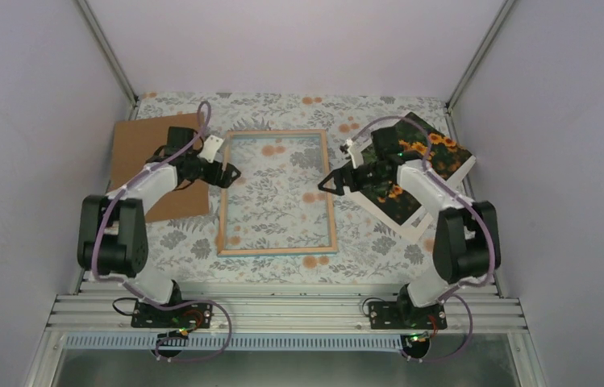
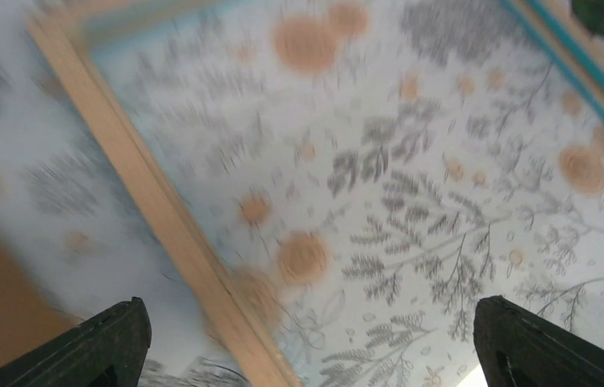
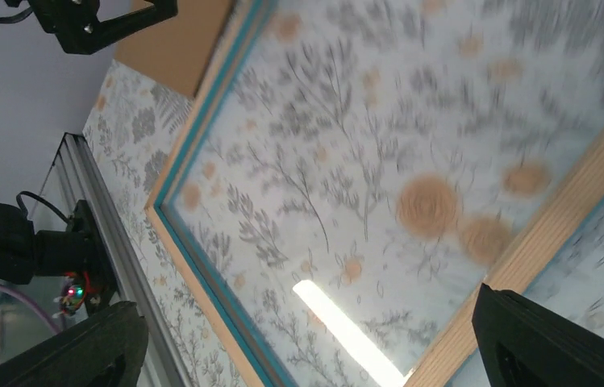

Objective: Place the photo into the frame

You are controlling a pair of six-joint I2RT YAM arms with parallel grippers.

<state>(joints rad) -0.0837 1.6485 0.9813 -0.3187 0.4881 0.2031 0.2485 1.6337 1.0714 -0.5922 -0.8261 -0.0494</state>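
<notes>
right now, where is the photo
In the top view the photo lies face up on the right, askew, just beyond the frame's right edge, partly under the right arm.

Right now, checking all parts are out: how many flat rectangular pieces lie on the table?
3. The frame lies mid-table, the board to its left, the photo to its right, picture up. Another thin sheet could lie hidden beneath one.

The frame, thin and rectangular, lies flat with its wood-coloured back up and a teal edge showing. Its left rail runs just under the left fingers, its right rail just beside the right fingers. The photo, orange flowers on dark green with a white margin, lies face up and skewed behind the right fingers, outside the frame.
</notes>
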